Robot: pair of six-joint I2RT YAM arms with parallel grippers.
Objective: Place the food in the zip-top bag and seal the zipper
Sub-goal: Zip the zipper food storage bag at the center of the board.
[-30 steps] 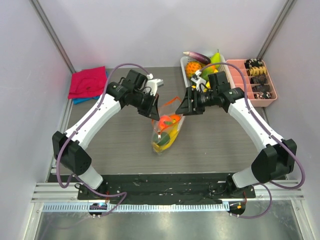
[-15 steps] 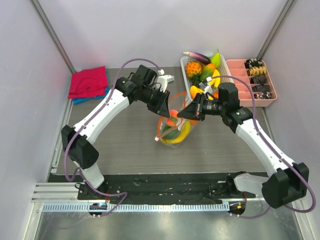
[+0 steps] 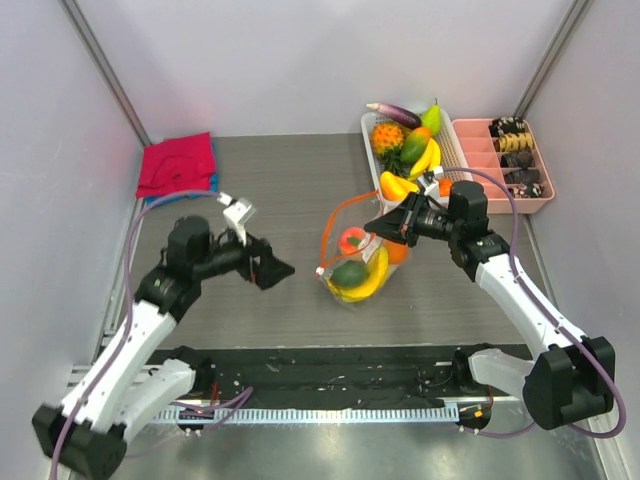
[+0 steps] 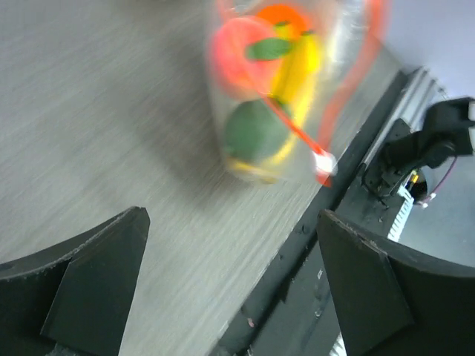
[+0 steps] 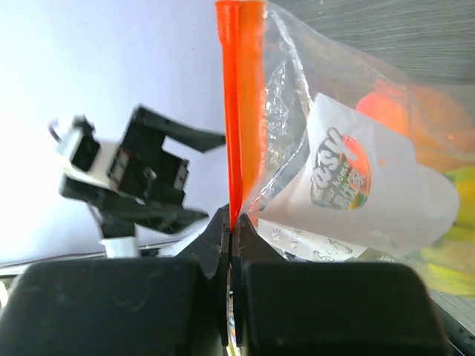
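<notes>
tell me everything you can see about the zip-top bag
The zip-top bag is crinkly clear plastic with an orange-red zipper strip along its mouth and a white printed label. It sits mid-table holding a banana, a green fruit, a red fruit and an orange. The right tool is shut on one end of the strip; the rest loops loose, so the mouth looks unsealed. The open left tool is apart from it.

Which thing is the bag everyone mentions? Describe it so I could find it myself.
On the grey table, look just in front of the white basket at the far right, where the right gripper pinches a crinkly clear bag. Nothing else there is see-through: it has an orange-red strip along its mouth and toy fruit inside.
</notes>
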